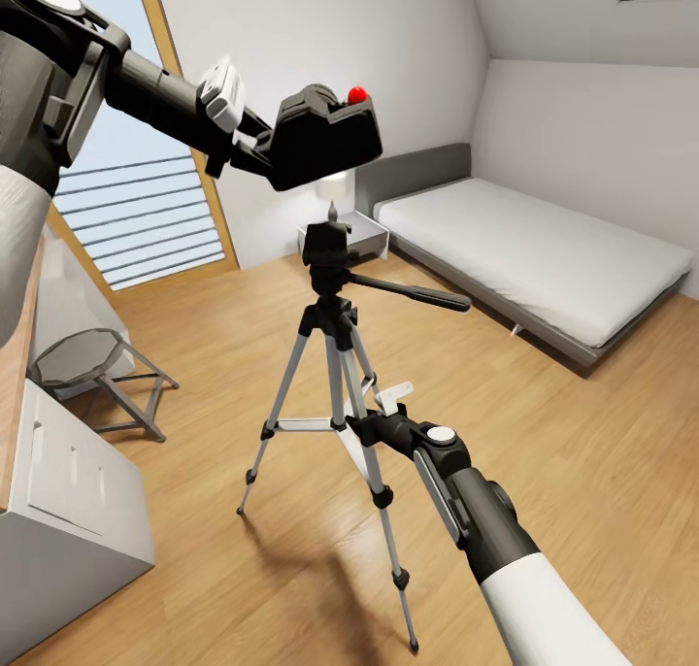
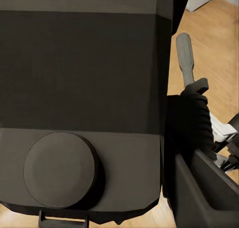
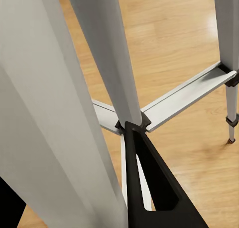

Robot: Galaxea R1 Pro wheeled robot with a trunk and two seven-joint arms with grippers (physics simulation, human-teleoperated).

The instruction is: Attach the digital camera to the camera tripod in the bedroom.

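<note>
Camera held above the tripod in the bedroom.

The left gripper was clamped on the camera, raised just over the tripod head. The right gripper sat closed around a tripod leg above the wood floor, near the bed.

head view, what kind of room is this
Most likely an attic bedroom. A low grey bed stands along the far wall with a small nightstand and a lit lamp beside it, the ceiling slopes down over the bed, and the floor is light wood.
</note>
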